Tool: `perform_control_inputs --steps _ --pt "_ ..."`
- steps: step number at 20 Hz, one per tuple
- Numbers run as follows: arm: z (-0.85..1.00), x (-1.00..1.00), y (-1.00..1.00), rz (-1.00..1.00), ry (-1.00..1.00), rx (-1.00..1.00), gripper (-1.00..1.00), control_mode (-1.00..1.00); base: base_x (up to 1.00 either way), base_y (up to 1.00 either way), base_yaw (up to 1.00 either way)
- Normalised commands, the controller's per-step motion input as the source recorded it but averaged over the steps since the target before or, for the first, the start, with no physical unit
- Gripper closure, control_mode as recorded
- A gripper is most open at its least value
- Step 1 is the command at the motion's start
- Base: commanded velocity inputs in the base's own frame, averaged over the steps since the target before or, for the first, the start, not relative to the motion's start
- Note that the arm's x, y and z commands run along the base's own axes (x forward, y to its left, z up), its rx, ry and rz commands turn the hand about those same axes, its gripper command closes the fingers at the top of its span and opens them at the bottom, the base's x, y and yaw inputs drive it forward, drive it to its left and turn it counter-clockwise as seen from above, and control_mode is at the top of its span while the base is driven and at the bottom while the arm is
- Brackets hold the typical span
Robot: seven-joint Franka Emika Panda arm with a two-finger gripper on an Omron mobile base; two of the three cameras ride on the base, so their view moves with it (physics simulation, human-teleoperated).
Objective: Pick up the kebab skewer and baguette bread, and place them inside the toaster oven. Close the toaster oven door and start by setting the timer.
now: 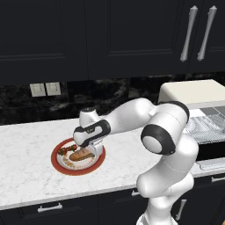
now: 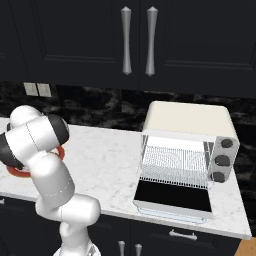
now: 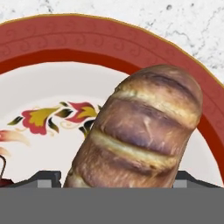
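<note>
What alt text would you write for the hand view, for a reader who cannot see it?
Close-up of the baguette bread, a golden-brown scored loaf, lying on a plate with a red rim and a painted flower pattern. The claw's two dark tips stand at either side of the loaf's near end. White marble counter shows beyond the plate.

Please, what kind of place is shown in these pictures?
Most likely a home kitchen: a marble-look counter with a toaster oven, dark wall cabinets, and a baguette bread on a plate.

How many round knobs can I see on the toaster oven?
3, stacked in a column on the right front panel of the toaster oven: top knob, middle knob, bottom knob.
</note>
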Motion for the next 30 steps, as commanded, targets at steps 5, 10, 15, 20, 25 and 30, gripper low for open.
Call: perform_control_inputs --steps 5,10,15,20,25,30 --pt "0.0 0.0 0.0 0.0 0.0 0.0 1.0 -1.0 0.0 0.0 0.0" --pt "0.0 0.0 -0.01 0.0 0.0 0.0 1.0 -1.0 0.0 0.0 0.0" --pt "0.36 -0.21 -0.14 0.0 -0.01 0.0 1.0 -1.0 0.0 0.0 0.0" --pt "0.55 -0.14 -0.56 0.0 0.0 0.0 1.0 -1.0 0.0 0.0 0.0" --pt "0.33 -0.16 -0.79 0.0 0.0 0.0 1.0 -1.0 0.0 0.0 0.0" --pt "0.09 -0.45 -0.83 0.0 0.0 0.0 1.0 -1.0 0.0 0.0 0.0"
